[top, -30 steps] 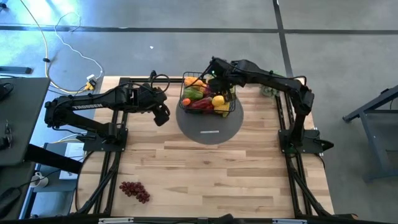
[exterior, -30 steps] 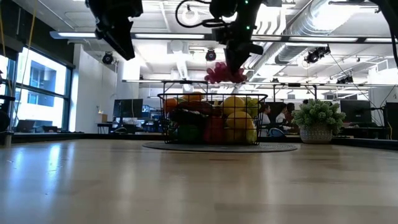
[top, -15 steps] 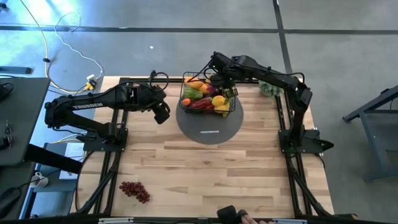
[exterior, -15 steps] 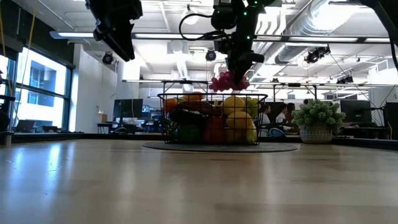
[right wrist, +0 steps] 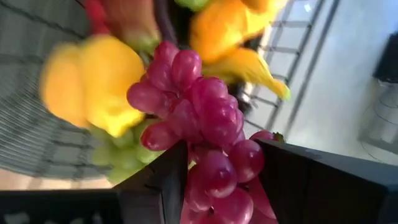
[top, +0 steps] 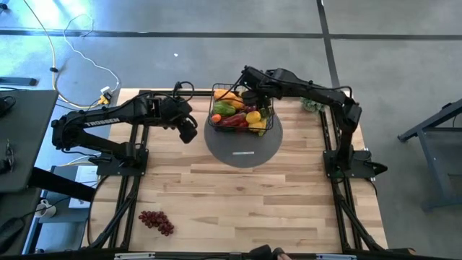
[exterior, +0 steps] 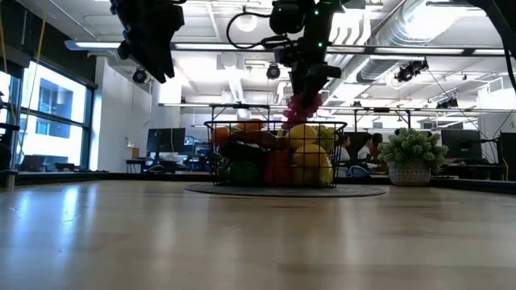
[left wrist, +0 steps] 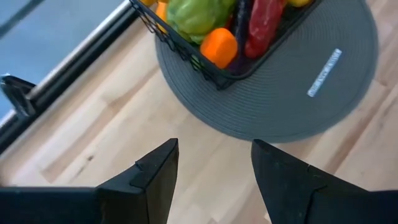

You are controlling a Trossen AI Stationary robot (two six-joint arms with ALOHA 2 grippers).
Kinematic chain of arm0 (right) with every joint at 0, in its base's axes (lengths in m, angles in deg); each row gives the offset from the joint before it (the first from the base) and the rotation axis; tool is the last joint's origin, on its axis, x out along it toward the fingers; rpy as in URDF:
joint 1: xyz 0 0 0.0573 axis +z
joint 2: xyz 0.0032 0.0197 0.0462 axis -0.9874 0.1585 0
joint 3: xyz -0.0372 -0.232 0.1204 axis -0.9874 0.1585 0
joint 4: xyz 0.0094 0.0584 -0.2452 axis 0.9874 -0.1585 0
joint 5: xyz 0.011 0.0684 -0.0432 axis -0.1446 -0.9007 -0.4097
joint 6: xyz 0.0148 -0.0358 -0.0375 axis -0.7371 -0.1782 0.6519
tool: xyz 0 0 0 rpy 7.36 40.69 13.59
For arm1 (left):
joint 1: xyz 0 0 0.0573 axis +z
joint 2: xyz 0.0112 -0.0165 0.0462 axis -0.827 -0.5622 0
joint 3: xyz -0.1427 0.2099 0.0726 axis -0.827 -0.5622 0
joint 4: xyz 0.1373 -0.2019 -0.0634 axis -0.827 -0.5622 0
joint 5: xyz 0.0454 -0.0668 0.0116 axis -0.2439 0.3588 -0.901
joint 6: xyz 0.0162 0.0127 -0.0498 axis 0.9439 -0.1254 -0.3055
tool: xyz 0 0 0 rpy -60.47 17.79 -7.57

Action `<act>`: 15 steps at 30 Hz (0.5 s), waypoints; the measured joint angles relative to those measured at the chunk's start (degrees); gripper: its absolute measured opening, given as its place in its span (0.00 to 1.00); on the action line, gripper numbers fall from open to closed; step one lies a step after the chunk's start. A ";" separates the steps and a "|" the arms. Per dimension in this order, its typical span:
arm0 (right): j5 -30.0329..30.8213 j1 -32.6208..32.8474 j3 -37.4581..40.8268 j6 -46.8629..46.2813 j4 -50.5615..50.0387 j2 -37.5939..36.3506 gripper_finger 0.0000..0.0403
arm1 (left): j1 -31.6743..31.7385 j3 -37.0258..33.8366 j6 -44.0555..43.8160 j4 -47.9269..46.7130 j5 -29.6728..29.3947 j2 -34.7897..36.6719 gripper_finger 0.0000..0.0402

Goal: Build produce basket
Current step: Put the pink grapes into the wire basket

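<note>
- Surface: a pale wood-plank table point(top: 245, 195) fills the lower centre of the high view, grey floor around it; the low view looks across it into an office with ceiling ducts.
- Nearest item: one dark red grape bunch point(top: 156, 222) lies alone on the planks at the lower left of the high view, well apart from everything else.
- A flat grey round mat point(top: 243, 146) sits at upper centre of the table.
- The basket point(top: 241, 113), black wire mesh, stands on the far part of the mat and is already heaped with produce point(exterior: 274, 155): a yellow fruit, an orange one, a green piece and a red piece all show.
- My right gripper point(exterior: 305, 87) hangs directly over the basket; a pink-purple grape cluster point(right wrist: 202, 134) sits between my fingers point(right wrist: 158, 186), dangling onto the pile. The jaws stand partly apart, and I cannot tell whether they grip or have let go.
- My left gripper point(top: 188, 132) hovers above bare table just left of the mat, jaws parted, nothing in them.
- Far right: a bushy plant in a pot point(exterior: 413, 158).
</note>
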 joint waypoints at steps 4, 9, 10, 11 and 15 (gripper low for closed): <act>-4.97 -0.05 0.00 -2.54 -0.02 0.00 0.40 | 0.01 0.00 -1.36 0.02 1.16 0.00 0.47; -6.63 -0.19 0.00 -8.76 -0.41 0.00 0.41 | 0.01 0.00 -2.33 0.02 1.17 0.00 0.47; -6.78 -0.14 0.00 -9.74 -0.61 0.00 0.41 | 0.01 0.00 -2.33 0.02 1.18 0.00 0.47; -6.96 -0.14 0.00 -10.50 -0.99 0.00 0.42 | 0.01 0.00 -2.33 0.02 1.19 0.00 0.47; -7.90 -0.56 0.00 -14.74 -1.34 0.01 0.48 | 0.01 0.00 -1.37 0.03 1.20 0.00 0.47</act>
